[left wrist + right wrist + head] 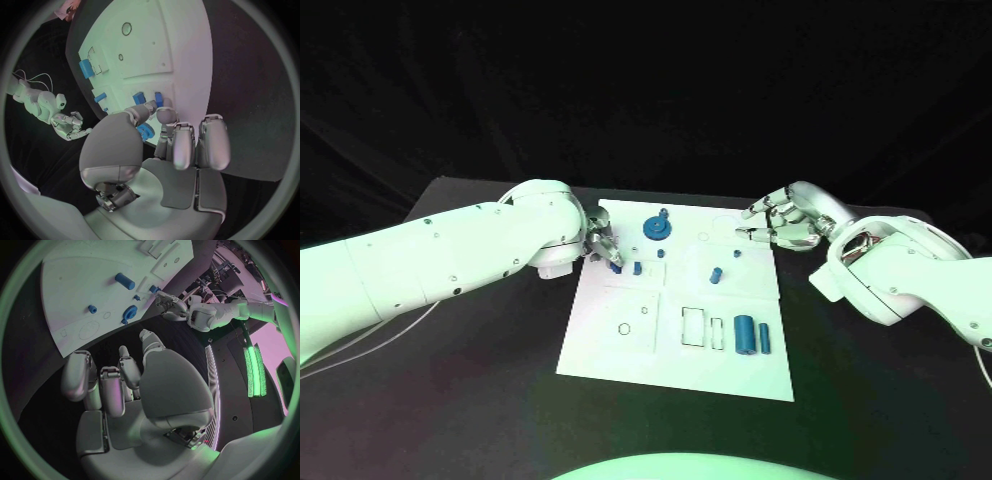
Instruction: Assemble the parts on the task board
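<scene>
The white task board (pixel 625 350) lies in the middle of the black table. On it are a round blue gear-like part (pixel 655 230), two small blue pieces (pixel 627 268) near its left edge, further small pieces (pixel 714 273) in the middle and two blue cylinders (pixel 753 336) at the near right. My left hand (pixel 600 245) hovers at the board's left edge with its fingers pointing down and one of the two small pieces (pixel 148 98) held between them. My right hand (pixel 783 220) hangs over the board's far right corner, fingers loosely bent and empty.
Printed outlines and recesses (pixel 692 327) mark the board's near half. Black table (pixel 473 400) surrounds the board (pixel 150 45) on all sides. In the right wrist view the board (pixel 69 285) carries a blue cylinder (pixel 124 281), with my left hand (pixel 169 305) beyond it.
</scene>
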{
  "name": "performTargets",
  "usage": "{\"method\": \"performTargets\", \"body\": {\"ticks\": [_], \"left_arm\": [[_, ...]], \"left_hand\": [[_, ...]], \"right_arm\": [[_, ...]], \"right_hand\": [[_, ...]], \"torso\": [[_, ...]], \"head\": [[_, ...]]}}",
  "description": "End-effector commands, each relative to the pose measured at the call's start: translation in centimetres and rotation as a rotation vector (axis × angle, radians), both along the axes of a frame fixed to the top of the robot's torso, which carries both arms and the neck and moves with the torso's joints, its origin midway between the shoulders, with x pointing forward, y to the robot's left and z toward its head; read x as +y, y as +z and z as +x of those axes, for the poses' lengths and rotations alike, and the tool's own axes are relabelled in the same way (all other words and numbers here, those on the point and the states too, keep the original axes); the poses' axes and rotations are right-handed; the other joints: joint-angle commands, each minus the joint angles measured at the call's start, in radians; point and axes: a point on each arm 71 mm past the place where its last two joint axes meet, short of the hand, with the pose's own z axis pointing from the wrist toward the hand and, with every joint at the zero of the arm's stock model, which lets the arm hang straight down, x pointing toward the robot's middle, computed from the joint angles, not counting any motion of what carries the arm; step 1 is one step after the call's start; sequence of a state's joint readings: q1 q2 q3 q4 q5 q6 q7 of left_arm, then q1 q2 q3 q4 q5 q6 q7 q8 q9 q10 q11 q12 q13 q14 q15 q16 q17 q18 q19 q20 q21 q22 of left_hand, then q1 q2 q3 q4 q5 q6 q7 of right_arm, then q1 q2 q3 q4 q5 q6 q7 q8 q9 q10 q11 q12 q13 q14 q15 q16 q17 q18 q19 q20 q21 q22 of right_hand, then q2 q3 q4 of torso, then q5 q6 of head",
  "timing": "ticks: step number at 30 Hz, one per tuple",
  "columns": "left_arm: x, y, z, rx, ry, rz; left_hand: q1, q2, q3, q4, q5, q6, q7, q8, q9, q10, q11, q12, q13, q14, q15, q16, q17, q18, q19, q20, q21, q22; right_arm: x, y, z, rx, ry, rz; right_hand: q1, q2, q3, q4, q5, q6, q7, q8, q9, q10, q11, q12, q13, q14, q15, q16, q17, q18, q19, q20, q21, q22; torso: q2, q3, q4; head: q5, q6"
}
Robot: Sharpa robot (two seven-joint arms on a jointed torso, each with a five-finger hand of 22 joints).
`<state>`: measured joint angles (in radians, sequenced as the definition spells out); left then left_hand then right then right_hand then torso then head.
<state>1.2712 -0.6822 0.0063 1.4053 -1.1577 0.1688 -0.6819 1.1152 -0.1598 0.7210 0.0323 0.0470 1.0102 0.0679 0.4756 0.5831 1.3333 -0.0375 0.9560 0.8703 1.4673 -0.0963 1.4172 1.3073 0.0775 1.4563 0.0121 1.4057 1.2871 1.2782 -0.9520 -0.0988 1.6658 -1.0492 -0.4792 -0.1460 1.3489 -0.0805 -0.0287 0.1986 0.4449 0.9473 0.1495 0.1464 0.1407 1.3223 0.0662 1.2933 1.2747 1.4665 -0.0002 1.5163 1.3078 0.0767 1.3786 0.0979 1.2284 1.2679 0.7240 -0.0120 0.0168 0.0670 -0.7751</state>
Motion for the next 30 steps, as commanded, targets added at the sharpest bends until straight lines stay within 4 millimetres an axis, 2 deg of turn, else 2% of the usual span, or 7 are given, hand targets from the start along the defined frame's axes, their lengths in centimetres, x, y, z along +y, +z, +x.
{"method": "performTargets", "body": {"ticks": [1,15,21,30], "left_arm": [[-0.63,-0.66,-0.46,0.050,-0.030,0.018],[-0.67,-0.67,-0.36,0.045,-0.023,0.026],[-0.41,-0.68,-0.18,0.039,-0.009,0.028],[0.08,-0.64,0.01,0.027,0.009,0.022]], "left_hand": [[-0.014,0.001,-0.015,0.008,0.004,0.043,-0.047,0.006,-0.001,0.015,-0.010,0.002,0.002,0.064,-0.006,0.000,0.126,-0.017,0.004,-0.004,0.006,0.000],[-0.051,-0.010,-0.083,0.041,0.004,0.060,-0.055,0.021,0.014,0.021,-0.017,0.018,0.014,0.064,-0.011,0.001,0.126,-0.019,0.007,-0.008,0.010,0.007],[-0.077,-0.015,-0.171,0.075,0.004,0.064,-0.055,0.025,0.021,0.021,-0.017,0.025,0.019,0.064,-0.011,0.000,0.126,-0.019,0.007,-0.008,0.009,0.007],[-0.095,-0.008,-0.299,0.124,0.004,0.066,-0.053,0.023,0.025,0.019,-0.015,0.034,0.025,0.064,-0.010,0.000,0.127,-0.018,0.007,-0.008,0.007,0.006]], "right_arm": [[0.10,0.00,-0.06,-0.004,0.010,-0.001],[0.07,0.02,-0.09,-0.005,0.009,0.000],[0.05,0.04,-0.10,-0.007,0.008,0.000],[0.01,0.04,-0.10,-0.007,0.008,0.000]], "right_hand": [[-0.005,0.004,0.000,0.007,0.007,0.004,-0.001,0.006,-0.001,-0.001,-0.001,-0.002,-0.001,0.074,-0.008,-0.006,0.141,0.009,-0.005,-0.001,-0.005,-0.001],[-0.007,0.005,-0.002,0.009,0.008,0.004,-0.001,0.007,-0.001,-0.002,-0.001,-0.003,-0.003,0.073,-0.009,-0.008,0.139,0.010,-0.006,-0.001,-0.008,-0.004],[-0.008,0.004,-0.002,0.010,0.008,0.003,-0.001,0.007,-0.002,-0.004,-0.001,-0.005,-0.005,0.073,-0.009,-0.009,0.137,0.010,-0.008,-0.001,-0.011,-0.006],[-0.009,0.002,-0.004,0.011,0.008,0.001,-0.001,0.006,-0.002,-0.005,-0.001,-0.006,-0.006,0.070,-0.009,-0.015,0.125,0.013,-0.014,-0.001,-0.022,-0.015]], "torso": [[0.000,-0.0003,0.0001],[0.000,-0.0007,0.0010],[0.000,-0.0006,0.0007],[0.000,-0.0009,0.0005]], "head": [[-0.001,0.000],[-0.005,-0.005],[-0.006,-0.005],[-0.008,-0.002]]}}
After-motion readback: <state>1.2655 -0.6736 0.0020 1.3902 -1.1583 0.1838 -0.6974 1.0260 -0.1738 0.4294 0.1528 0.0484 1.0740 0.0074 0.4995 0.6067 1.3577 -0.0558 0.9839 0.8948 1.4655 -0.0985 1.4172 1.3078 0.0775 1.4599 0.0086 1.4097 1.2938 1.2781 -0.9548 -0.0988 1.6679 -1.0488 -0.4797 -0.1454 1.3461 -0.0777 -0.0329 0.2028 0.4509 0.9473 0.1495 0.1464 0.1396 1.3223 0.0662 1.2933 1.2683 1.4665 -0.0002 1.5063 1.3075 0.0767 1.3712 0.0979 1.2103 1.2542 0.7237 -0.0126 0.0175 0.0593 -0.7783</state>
